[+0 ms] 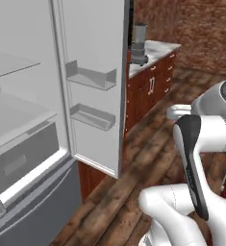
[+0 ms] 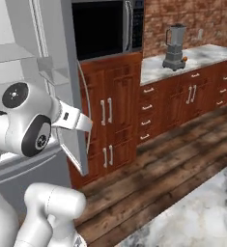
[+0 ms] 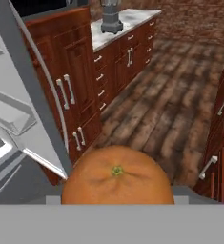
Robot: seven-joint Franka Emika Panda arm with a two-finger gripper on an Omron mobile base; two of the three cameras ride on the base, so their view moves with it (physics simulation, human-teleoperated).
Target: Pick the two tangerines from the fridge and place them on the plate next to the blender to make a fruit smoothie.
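A tangerine [image 3: 117, 176] sits large at the bottom of the hand view, stem scar up, with my gripper [image 3: 117, 202] shut on it; only slivers of the fingers show beside it. The fridge [image 1: 23, 120] stands open at left, its door [image 1: 93, 86] swung out with empty bins, and the shelves in view are bare. The grey blender [image 2: 175, 46] stands far off on the marble counter [image 2: 206, 55], also seen as the blender [image 3: 111, 19]. A small orange fruit [image 2: 184, 59] lies right beside its base. The plate is too small to make out.
Dark wood cabinets [image 2: 110, 116] with a black microwave [image 2: 105, 29] above stand between fridge and counter. The fridge door edge [image 3: 32, 105] is close on the hand's left. Open wood floor [image 3: 170, 95] leads toward the blender. A marble island corner [image 2: 202, 212] sits at lower right.
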